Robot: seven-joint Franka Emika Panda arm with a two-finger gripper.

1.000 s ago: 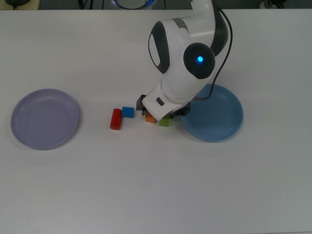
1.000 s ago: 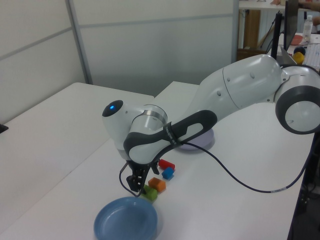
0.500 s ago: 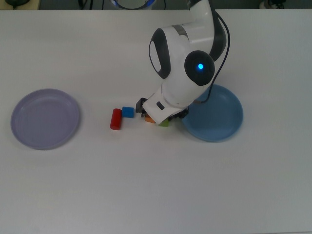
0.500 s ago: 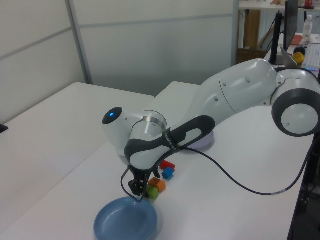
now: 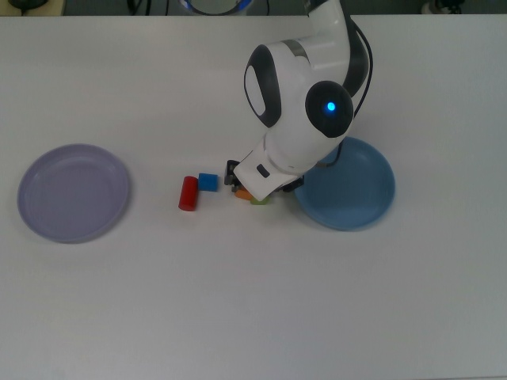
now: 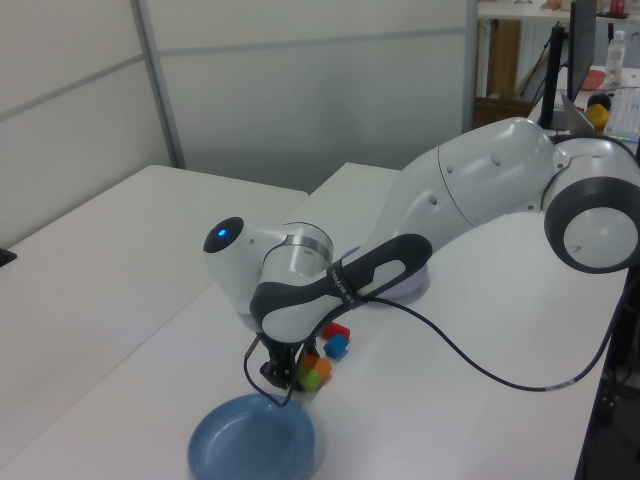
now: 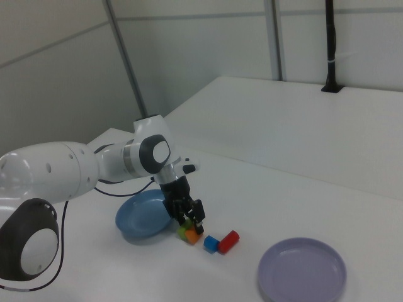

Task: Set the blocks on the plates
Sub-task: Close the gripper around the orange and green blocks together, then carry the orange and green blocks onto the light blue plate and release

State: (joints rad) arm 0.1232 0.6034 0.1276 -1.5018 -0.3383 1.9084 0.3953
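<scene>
Blocks first, seen from the top view: your red block point(image 5: 188, 192) and blue block point(image 5: 207, 181) sit on the white table point(image 5: 253, 301), touching or nearly so. The orange block point(image 5: 243, 193) and green block point(image 5: 261, 201) peek out from under the robot arm point(image 5: 297, 111). Your purple plate point(image 5: 74, 192) is far off at the top view's left, and the blue plate point(image 5: 347, 184) is at the top view's right, just beside the green block. No block is on a plate yet.

From the left view, your gripper point(image 6: 284, 372) is down low over the green block point(image 6: 305, 387), with the orange block point(image 6: 316, 375) right beside it. The blue plate point(image 6: 250, 440) is just in front.

From the right view, the gripper point(image 7: 190, 221) reaches down onto the orange block point(image 7: 192, 236) and green block point(image 7: 181, 232). You can see its fingers point(image 7: 198, 223) partly closed, gripping a block. The blue block point(image 7: 211, 243) and red block point(image 7: 228, 241) lie between them and the purple plate point(image 7: 302, 270).
</scene>
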